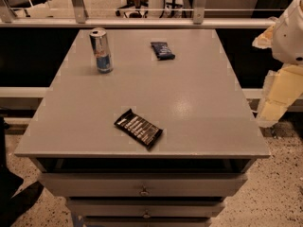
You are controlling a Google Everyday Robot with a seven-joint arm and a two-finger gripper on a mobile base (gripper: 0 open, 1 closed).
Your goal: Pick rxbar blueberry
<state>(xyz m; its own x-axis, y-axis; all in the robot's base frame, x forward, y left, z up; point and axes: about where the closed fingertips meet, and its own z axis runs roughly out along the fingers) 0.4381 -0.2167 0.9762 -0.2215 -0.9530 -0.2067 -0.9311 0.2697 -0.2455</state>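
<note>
Across the middle of the view stands a grey cabinet point(199, 103) with a broad, flat, matte top that has squared edges and a faint sheen near its centre. Under the overhanging top is a dark gap, and below that are three stacked drawers point(94, 186), the upper two each with a small round metal knob. All are pushed in, so whatever they hold is hidden. Speckled stone flooring point(277, 197) surrounds the base.

At the right edge, off the cabinet and beside its right side, hangs the robot's arm point(289, 32), rounded white shells above with blocky pale-yellow sections below. The gripper point(272, 109) is at the lower end of those sections, higher than the cabinet top's right rim and well apart from everything on it. Whether it is spread or pressed together, I cannot tell; it holds nothing that shows.

On the rear left of the top an upright can point(101, 51) stands, a slim cylinder of silvery metal with a blue band low down. Whether its lid is opened cannot be made out.

Near the front edge lies a black wrapper point(138, 127), flat, rectangular, glossy, with silvery-white print, turned on a diagonal.

The rxbar blueberry point(162, 50), a small flat dark-blue rectangle with pale lettering, lies at the rear centre, right of the can and apart from it.
</note>
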